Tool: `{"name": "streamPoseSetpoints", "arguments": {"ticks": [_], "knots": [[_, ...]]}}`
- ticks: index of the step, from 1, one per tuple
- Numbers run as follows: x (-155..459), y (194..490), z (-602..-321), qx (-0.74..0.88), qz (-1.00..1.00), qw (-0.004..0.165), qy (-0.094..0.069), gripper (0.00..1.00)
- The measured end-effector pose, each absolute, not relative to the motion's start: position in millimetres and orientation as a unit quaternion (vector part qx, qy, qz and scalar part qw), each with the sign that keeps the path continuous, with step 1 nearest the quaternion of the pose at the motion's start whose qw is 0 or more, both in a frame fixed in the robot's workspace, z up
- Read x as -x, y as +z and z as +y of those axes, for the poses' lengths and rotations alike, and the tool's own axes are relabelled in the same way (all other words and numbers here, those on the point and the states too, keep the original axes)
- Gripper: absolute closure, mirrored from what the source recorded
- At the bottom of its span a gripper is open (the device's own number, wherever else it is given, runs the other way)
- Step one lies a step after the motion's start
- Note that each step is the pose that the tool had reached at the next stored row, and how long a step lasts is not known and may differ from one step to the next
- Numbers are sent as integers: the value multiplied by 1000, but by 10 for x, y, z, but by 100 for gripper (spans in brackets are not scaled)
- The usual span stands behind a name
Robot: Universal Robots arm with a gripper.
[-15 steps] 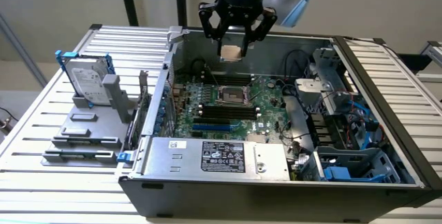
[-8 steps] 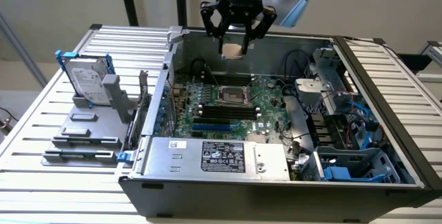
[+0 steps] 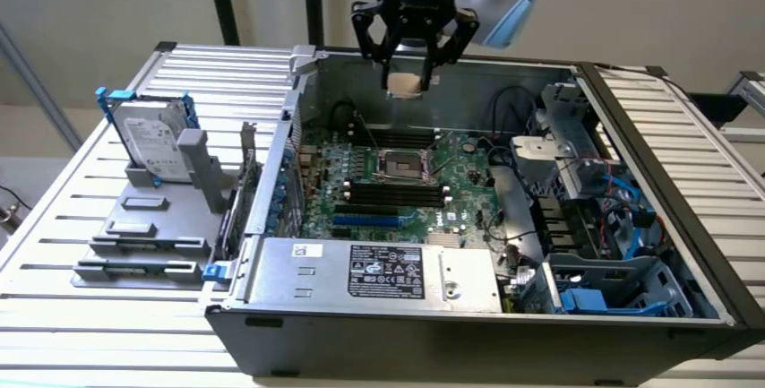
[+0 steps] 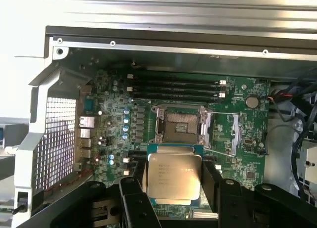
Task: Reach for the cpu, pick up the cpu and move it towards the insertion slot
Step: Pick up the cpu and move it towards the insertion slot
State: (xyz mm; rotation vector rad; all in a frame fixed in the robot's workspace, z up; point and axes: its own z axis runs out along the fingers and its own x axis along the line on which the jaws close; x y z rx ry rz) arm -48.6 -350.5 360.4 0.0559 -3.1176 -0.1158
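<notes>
1. Nearest the wrist camera: gripper (image 4: 174, 188) clamped on the cpu (image 4: 174, 176), black fingers (image 4: 213, 181) on its opposite edges, silver printed face toward the lens.
2. Exterior view: gripper (image 3: 410, 70) top centre of frame, holding the cpu (image 3: 407, 82) in the air above the inside of the open computer case (image 3: 478, 334), clear of the board.
3. Insertion slot (image 3: 399, 165) mid-frame on the green motherboard (image 3: 460, 159), below the held chip in the picture, well apart from it.
4. Wrist view: insertion slot (image 4: 181, 126) frame open, dark centre exposed, just above the cpu in frame.
5. Black memory slots (image 4: 176, 87) farther up, beyond the socket.
6. Hard drive (image 3: 153, 142) upright in a blue frame on the slatted worktop (image 3: 72, 227), left of frame, outside the case.
</notes>
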Motion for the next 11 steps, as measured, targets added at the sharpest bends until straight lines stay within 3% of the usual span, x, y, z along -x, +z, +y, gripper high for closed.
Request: {"name": "streamPoseSetpoints", "arguments": {"ticks": [11], "knots": [[467, 3598, -3454, -16, -999, 10, -34, 46]]}}
